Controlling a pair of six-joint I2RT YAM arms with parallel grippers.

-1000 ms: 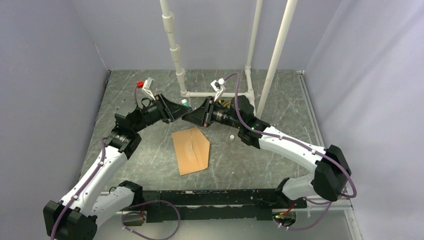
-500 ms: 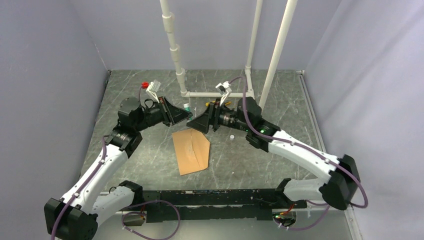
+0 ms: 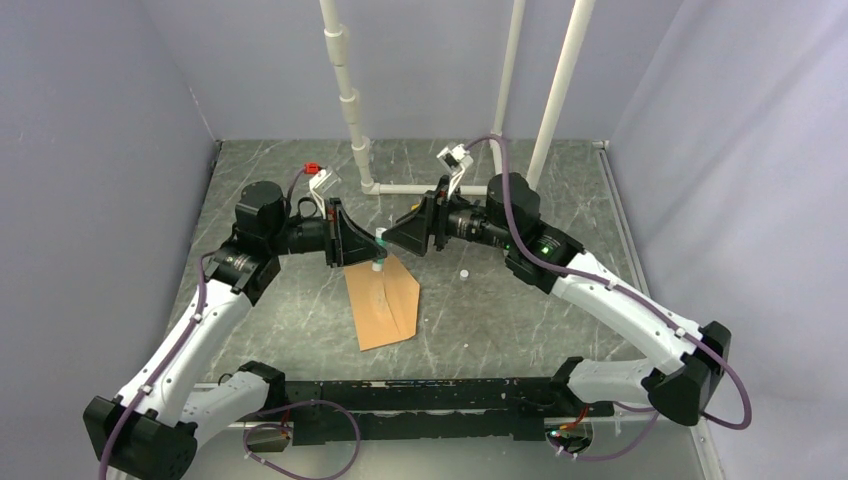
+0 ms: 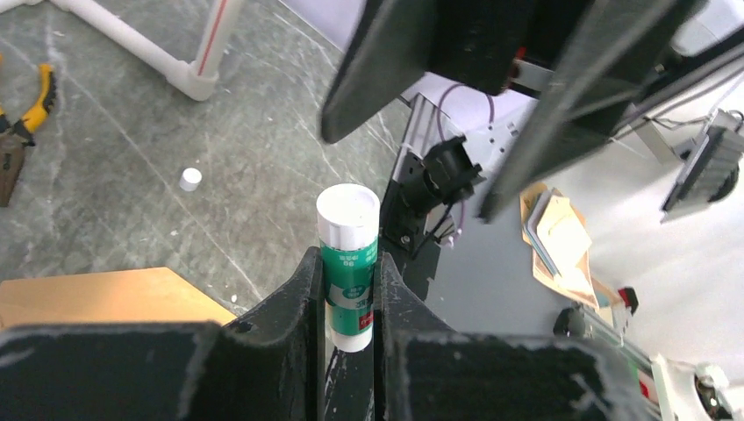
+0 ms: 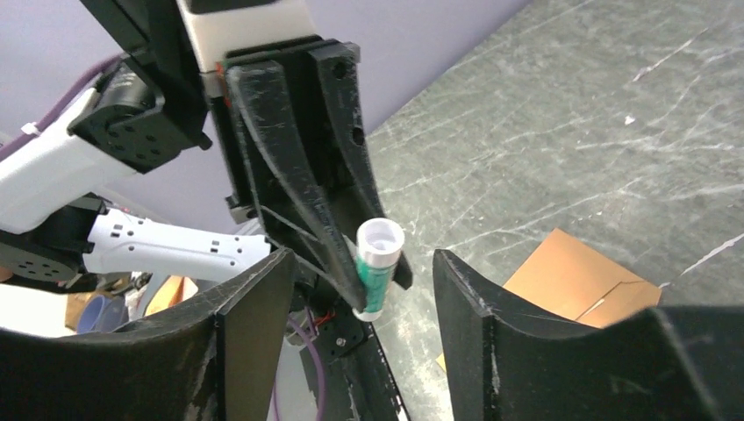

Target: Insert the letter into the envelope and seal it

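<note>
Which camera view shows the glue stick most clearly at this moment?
The left wrist view: the glue stick stands large and central, clamped in the left gripper, green label and white end plain. The right wrist view shows it smaller, beyond the open right gripper. The top view shows only a small speck.

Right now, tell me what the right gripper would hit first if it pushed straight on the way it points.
Most likely the glue stick, clamped in the left gripper: it stands straight ahead, in line with the gap between the right gripper's open fingers. How far off is unclear.
</note>
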